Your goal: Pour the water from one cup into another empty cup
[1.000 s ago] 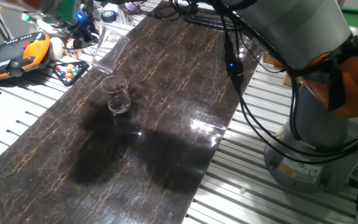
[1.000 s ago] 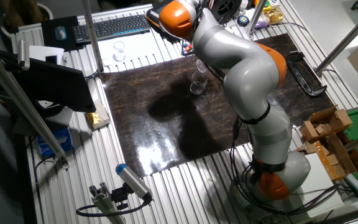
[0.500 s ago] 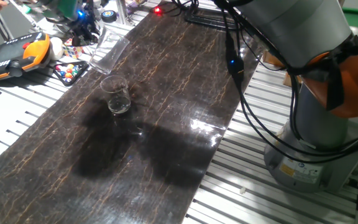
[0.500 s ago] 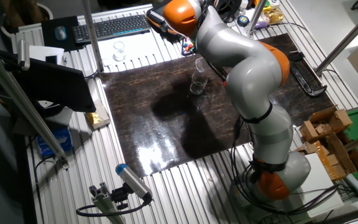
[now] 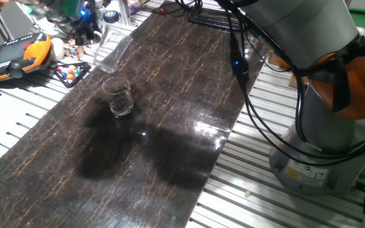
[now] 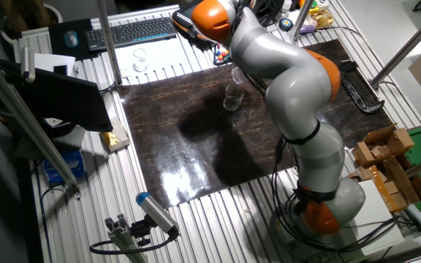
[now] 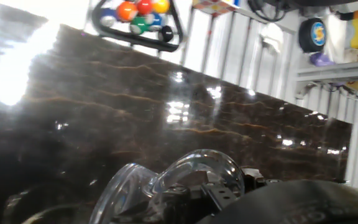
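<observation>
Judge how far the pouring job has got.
Done: the hand holds the tumbler off the table. In hand: it is tilted above the standing cup, though no water shows. Left: finish pouring, then set the tumbler down.

Materials and finishes seen at the table

A dark, brown-veined marble-look mat (image 5: 170, 95) is shown glossy, with bright glare thrown back from its smooth face; it is laid on a ribbed silver metal table (image 5: 296, 209) of matt aluminium slats. The clear tapered glass cup (image 5: 118, 96) and the tilted clear straight-sided glass tumbler (image 5: 111, 49) are seen as smooth and transparent, with shiny highlights. The grey robot arm casing (image 6: 298, 80) looks like smooth satin plastic or painted metal, with glossy orange joint bands (image 6: 212, 16). Glossy coloured billiard balls (image 7: 138, 14) are held in a black triangle rack.
</observation>
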Robot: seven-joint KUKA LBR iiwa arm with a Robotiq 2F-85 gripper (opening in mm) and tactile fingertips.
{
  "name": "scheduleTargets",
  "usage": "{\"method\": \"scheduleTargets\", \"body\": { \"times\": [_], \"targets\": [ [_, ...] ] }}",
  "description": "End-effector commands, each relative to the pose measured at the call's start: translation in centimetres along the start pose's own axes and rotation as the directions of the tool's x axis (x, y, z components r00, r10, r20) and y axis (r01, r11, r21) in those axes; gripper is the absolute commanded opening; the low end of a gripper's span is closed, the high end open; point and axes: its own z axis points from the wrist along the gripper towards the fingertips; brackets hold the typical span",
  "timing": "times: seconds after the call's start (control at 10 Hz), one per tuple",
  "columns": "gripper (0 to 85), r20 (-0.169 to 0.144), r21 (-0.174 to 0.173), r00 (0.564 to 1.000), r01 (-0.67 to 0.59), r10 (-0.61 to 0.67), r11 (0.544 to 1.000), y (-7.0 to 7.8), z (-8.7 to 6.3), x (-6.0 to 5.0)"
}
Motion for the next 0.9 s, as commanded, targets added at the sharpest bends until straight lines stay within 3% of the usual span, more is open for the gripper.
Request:
{"method": "scheduleTargets", "body": {
  "times": [0.0, 0.2, 0.5, 0.8],
  "targets": [
    [0.7, 0.003, 0.016, 1.000, -0.001, 0.001, 1.000, -1.0, 0.6, 0.1],
    [0.7, 0.004, 0.053, 0.999, -0.033, 0.033, 0.998, -1.6, 2.4, 0.5],
    [0.7, 0.009, 0.077, 0.998, -0.055, 0.054, 0.995, -2.4, 5.9, 0.8],
    [0.7, 0.005, 0.091, 0.999, -0.045, 0.045, 0.995, -2.4, 8.7, 2.0]
  ]
}}
